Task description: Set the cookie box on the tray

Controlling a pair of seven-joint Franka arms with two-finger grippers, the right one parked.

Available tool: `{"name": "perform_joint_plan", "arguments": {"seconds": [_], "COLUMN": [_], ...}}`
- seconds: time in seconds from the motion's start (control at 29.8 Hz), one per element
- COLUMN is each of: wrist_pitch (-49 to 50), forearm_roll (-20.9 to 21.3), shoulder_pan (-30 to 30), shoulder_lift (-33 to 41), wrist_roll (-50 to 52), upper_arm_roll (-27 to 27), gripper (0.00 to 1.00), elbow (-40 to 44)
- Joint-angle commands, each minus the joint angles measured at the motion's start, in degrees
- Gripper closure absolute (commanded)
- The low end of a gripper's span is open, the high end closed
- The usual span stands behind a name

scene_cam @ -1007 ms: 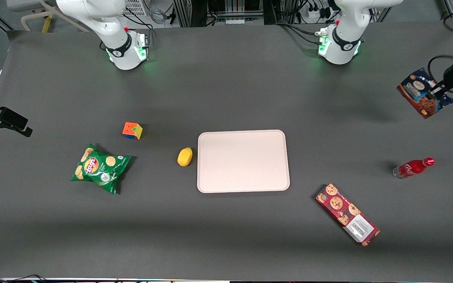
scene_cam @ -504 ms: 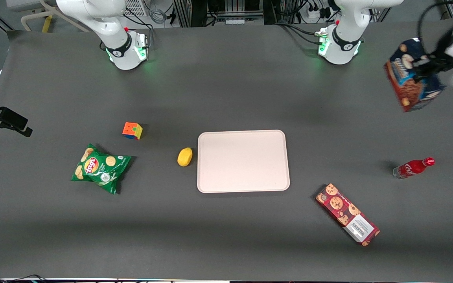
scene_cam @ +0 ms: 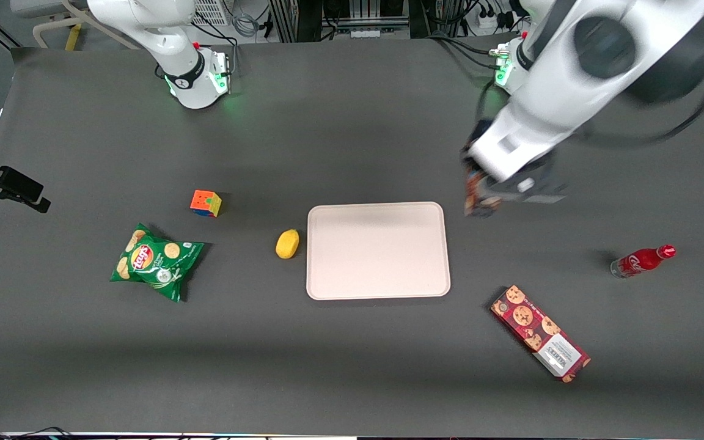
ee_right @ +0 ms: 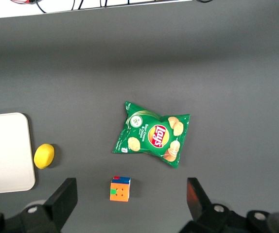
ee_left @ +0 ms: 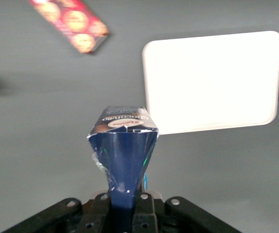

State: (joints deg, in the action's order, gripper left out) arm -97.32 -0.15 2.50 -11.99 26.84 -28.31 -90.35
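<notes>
The pale pinkish-beige tray (scene_cam: pixel 376 250) lies flat at the table's middle and holds nothing; it also shows in the left wrist view (ee_left: pixel 212 82) and the right wrist view (ee_right: pixel 6 153). My left gripper (scene_cam: pixel 494 198) is shut on the dark-blue cookie box (scene_cam: pixel 475 197) and holds it above the table. The box hangs just beside the tray's corner that is farther from the front camera, toward the working arm's end. In the left wrist view the fingers (ee_left: pixel 144 213) of the gripper (ee_left: pixel 125 208) clamp the box (ee_left: pixel 125 145), whose end points toward the tray's edge. The arm hides most of the gripper in the front view.
A long red cookie box (scene_cam: pixel 539 333) lies nearer the front camera than the tray, toward the working arm's end. A red cola bottle (scene_cam: pixel 642 261) lies farther toward that end. A lemon (scene_cam: pixel 287 244) sits beside the tray, with a colour cube (scene_cam: pixel 205 203) and a green chips bag (scene_cam: pixel 155 261) toward the parked arm's end.
The left arm has swung from the working arm's end of the table to the tray's corner, carrying the cookie box with it. Nothing else moved.
</notes>
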Motion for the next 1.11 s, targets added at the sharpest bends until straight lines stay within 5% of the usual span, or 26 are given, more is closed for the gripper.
{"name": "perform_joint_plan", "arguments": {"seconds": [0.0,0.24,0.97,1.01,1.07], "wrist_pitch": [-11.89,-27.03,-36.17,-36.88,-36.97], "forearm_roll": [3.57,8.76,15.88,15.97,15.97], "shoulder_pan": [0.23,0.32,0.23,0.23,0.23], "shoulder_lift": [-6.02,-11.12,-19.56,-20.0,-20.26], "wrist_roll": [4.17,9.79,12.01,12.18,12.18], "upper_arm_roll": [-1.66,-1.66,-1.22,-1.22,-1.14], "gripper": [1.0,1.0,1.0,0.89,0.36], "elbow": [-5.61,-14.15,-14.51,-14.68,-14.6]}}
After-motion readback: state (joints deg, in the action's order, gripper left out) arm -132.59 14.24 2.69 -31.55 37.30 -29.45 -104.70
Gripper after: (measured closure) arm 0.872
